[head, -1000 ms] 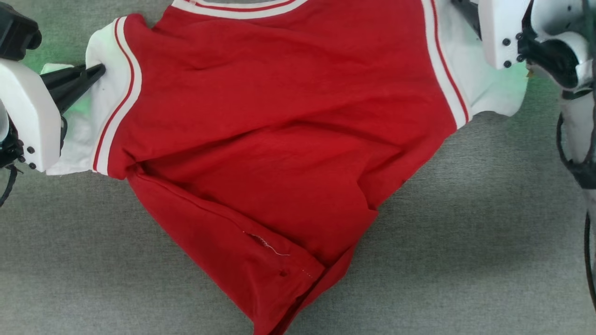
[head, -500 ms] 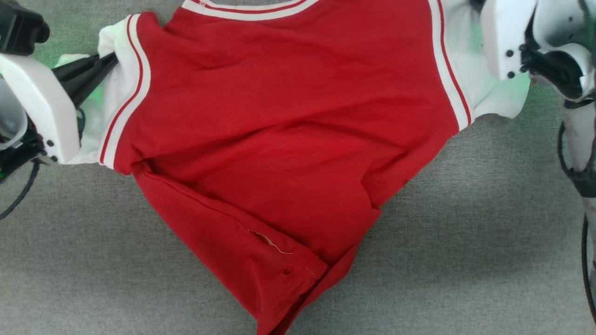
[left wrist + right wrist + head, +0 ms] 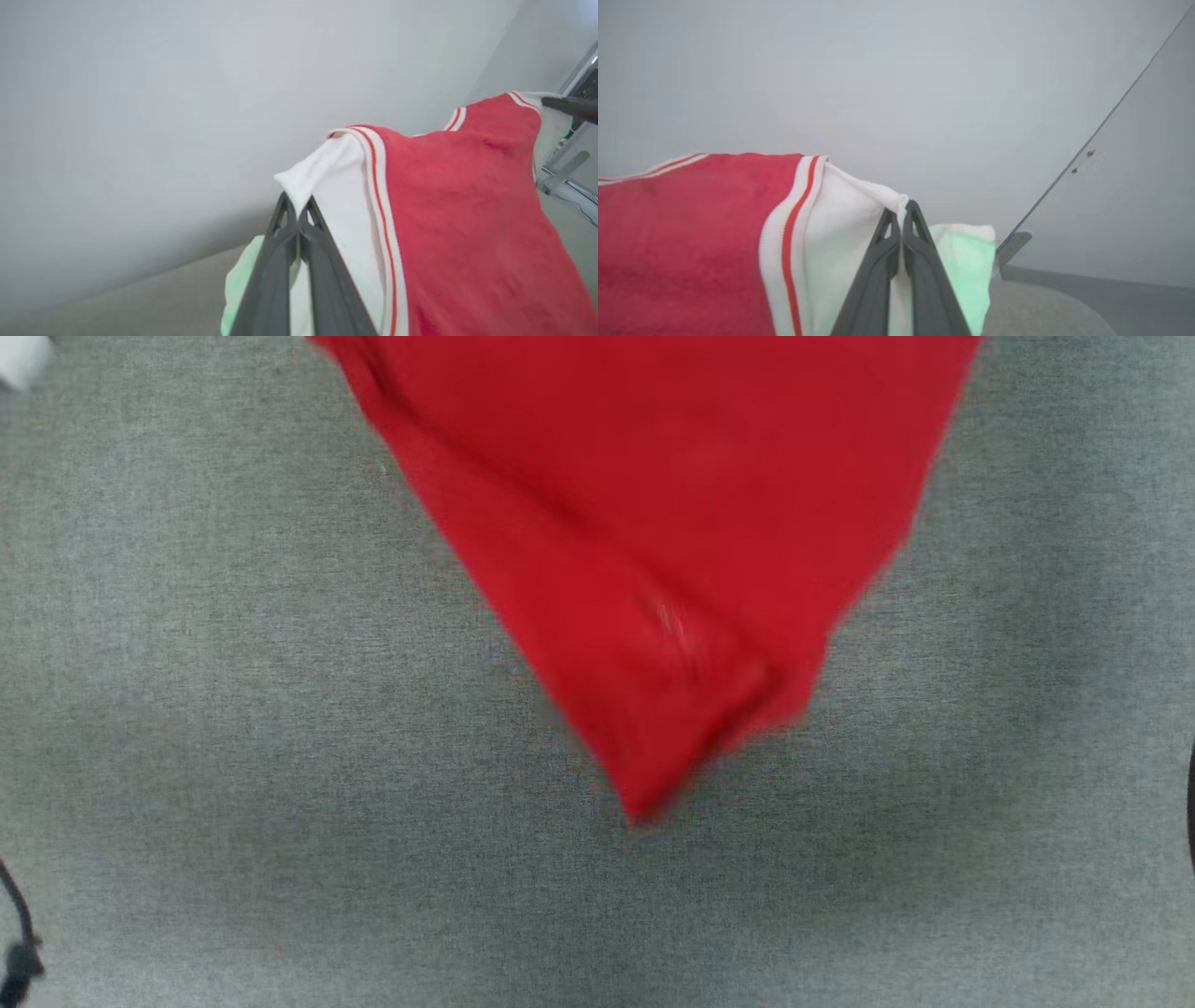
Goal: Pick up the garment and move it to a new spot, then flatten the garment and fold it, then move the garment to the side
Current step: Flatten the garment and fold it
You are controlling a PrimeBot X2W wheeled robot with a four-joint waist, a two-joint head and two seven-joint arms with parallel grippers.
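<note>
Left wrist view: at bottom centre, the left gripper [image 3: 296, 211] has its dark fingers pinched together on a white sleeve [image 3: 336, 186] of the garment [image 3: 467, 210]. The red body of this jersey runs off the right edge. Head view: the jersey's red lower part hangs from the top edge, cut off there and motion-blurred, narrowing to a point at centre over a grey fabric surface [image 3: 233, 756]. A pale smear on it is unreadable. Right wrist view: the right gripper [image 3: 902, 211] is clamped on the second white sleeve [image 3: 850, 224] at centre.
</note>
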